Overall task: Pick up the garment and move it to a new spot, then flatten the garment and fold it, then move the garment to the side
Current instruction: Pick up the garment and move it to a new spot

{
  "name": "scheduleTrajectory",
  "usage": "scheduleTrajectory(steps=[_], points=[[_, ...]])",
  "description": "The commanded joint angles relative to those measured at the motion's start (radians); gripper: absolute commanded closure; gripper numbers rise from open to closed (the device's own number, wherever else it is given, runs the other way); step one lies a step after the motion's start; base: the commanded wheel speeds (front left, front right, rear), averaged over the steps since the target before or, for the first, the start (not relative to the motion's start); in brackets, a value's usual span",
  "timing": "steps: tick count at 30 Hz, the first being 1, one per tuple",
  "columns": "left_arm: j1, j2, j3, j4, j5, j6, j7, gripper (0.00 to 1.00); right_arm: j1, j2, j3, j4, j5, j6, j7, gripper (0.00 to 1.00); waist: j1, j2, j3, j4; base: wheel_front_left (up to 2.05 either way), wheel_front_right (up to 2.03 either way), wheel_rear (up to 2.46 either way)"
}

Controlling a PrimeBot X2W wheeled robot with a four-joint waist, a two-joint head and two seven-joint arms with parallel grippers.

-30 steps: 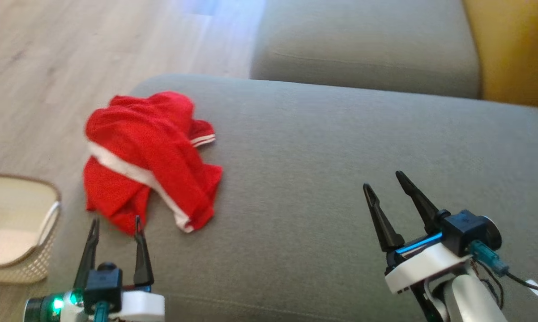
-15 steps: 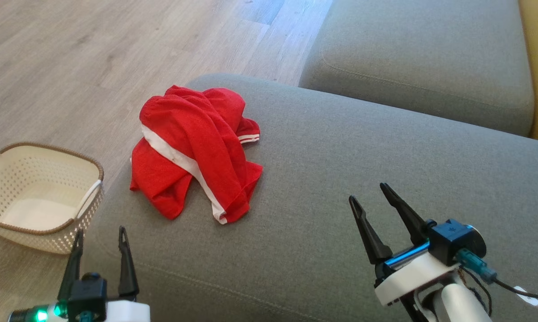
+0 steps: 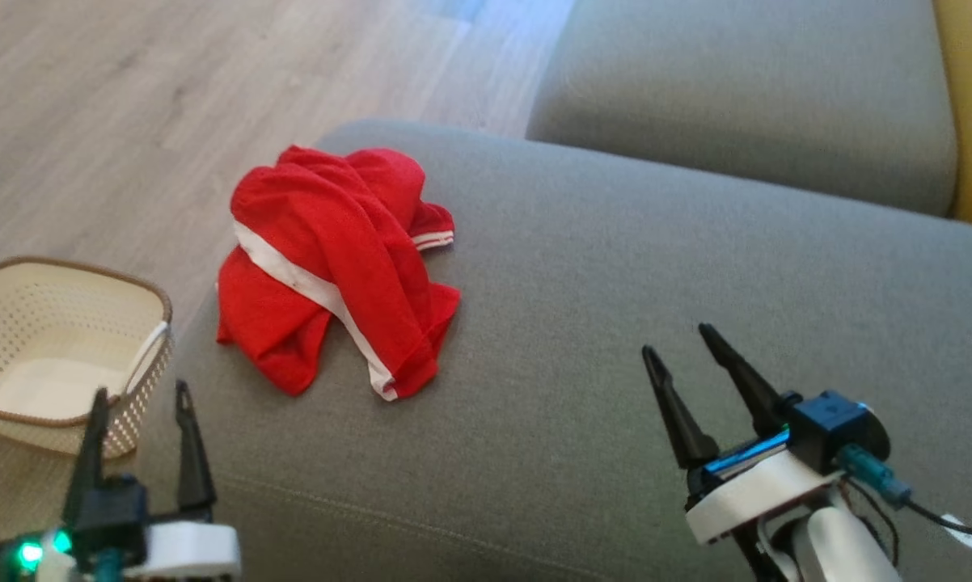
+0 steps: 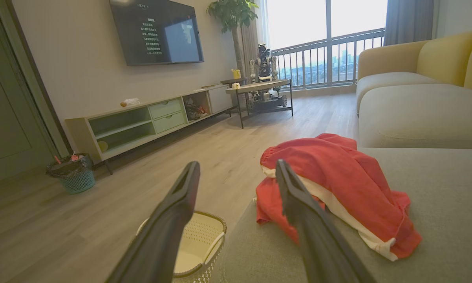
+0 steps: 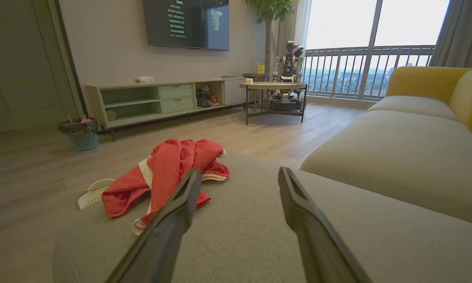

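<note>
While red garment (image 3: 324, 242) lies crumpled near left edge of sofa cushion (image 3: 615, 323), left hand (image 3: 141, 390) and right hand (image 3: 676, 339) hover wide open, empty, clear of it.

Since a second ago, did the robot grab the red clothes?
Nothing was grabbed. The head view swung, so the picture shifted. The left gripper slid left in it: its tips were just under the red garment, now they're in front of the basket. The right gripper barely moved. Both stayed open; the garment stayed the same crumpled heap on the grey cushion.
</note>
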Motion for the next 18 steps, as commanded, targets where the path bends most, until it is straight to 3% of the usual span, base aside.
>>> scheduleTrajectory(steps=[1,5,8,11,18], points=[[-0.076,0.017,0.054,-0.042,-0.013,-0.008,-0.009,0.0,-0.054,-0.008,0.01,-0.04,-0.001,0.0,-0.009,0.0,0.0,0.0,0.042,-0.028,0.0,0.0,0.0],[-0.155,0.055,0.105,-0.029,-0.061,-0.077,-0.009,0.0,-0.094,-0.008,0.006,-0.064,-0.027,0.0,-0.009,0.0,0.0,0.0,0.13,-0.064,0.0,0.0,0.0],[-0.249,0.06,0.135,0.018,-0.138,-0.151,-0.009,0.0,-0.129,-0.008,0.002,-0.092,-0.059,0.0,-0.009,0.0,0.0,0.0,0.204,-0.083,0.0,0.0,0.0],[-0.364,0.104,0.142,0.113,-0.18,-0.228,0.0,0.0,-0.161,-0.008,-0.011,-0.103,-0.088,0.0,-0.009,0.0,0.0,0.0,0.273,-0.105,0.0,0.0,0.0],[-0.659,0.155,0.12,0.346,-0.278,-0.378,0.156,0.0,-0.223,-0.008,-0.024,-0.151,-0.126,0.0,0.001,0.0,0.0,0.0,0.383,-0.136,0.0,0.0,0.0]])
